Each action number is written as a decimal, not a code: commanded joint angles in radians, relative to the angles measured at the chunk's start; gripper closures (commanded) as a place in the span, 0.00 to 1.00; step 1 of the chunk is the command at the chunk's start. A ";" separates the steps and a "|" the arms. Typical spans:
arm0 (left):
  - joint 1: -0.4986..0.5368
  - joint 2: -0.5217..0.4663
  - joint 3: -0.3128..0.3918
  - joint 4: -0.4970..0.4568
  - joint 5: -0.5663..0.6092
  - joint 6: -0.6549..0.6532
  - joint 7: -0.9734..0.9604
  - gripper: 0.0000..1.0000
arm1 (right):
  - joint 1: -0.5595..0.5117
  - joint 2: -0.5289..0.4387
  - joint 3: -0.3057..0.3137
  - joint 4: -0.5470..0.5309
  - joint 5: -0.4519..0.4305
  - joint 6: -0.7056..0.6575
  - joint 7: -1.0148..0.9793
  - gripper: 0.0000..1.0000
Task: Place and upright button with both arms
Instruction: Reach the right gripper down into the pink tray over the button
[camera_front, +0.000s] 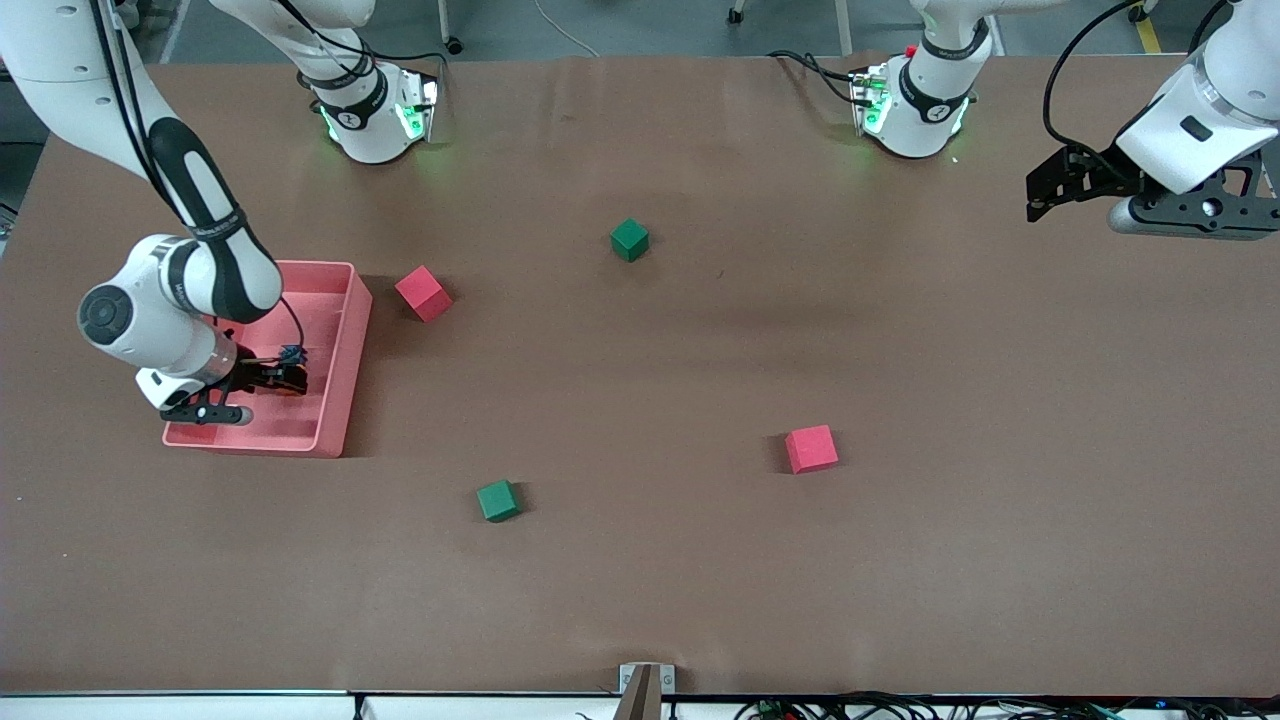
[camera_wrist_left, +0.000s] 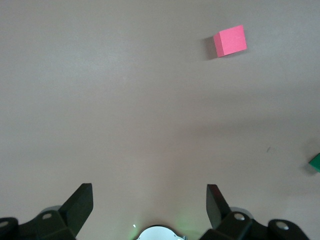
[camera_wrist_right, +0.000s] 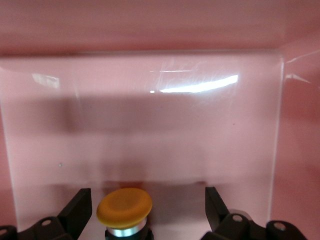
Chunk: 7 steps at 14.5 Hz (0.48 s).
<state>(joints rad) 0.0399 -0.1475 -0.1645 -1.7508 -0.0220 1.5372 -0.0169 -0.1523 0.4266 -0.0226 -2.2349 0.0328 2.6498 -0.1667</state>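
Observation:
The button (camera_wrist_right: 124, 206), with an orange cap on a dark body, lies in the pink tray (camera_front: 340, 340); in the front view my right gripper all but hides it. My right gripper (camera_front: 283, 378) is down in the tray, open, with the button between its fingers (camera_wrist_right: 146, 200), close to one finger and apart from the other. My left gripper (camera_front: 1035, 195) waits open and empty in the air over the table at the left arm's end; its wrist view (camera_wrist_left: 149, 197) shows bare table below it.
A red cube (camera_front: 423, 293) lies beside the tray. A green cube (camera_front: 629, 239) lies mid-table, farther from the front camera. Another red cube (camera_front: 811, 448) and another green cube (camera_front: 498, 500) lie nearer the front camera. The left wrist view shows a red cube (camera_wrist_left: 230, 40).

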 joint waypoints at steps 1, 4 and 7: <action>0.002 0.011 -0.010 0.025 0.010 -0.002 -0.002 0.00 | 0.017 -0.049 0.000 -0.081 0.009 0.062 0.009 0.00; 0.002 0.011 -0.023 0.025 0.010 -0.003 -0.002 0.00 | 0.017 -0.043 0.001 -0.078 0.009 0.062 0.016 0.16; 0.002 0.013 -0.023 0.025 0.010 -0.003 -0.002 0.00 | 0.031 -0.043 0.001 -0.075 0.009 0.052 0.015 0.50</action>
<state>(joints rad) 0.0397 -0.1470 -0.1816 -1.7487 -0.0220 1.5373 -0.0169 -0.1365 0.4141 -0.0229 -2.2755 0.0331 2.7044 -0.1633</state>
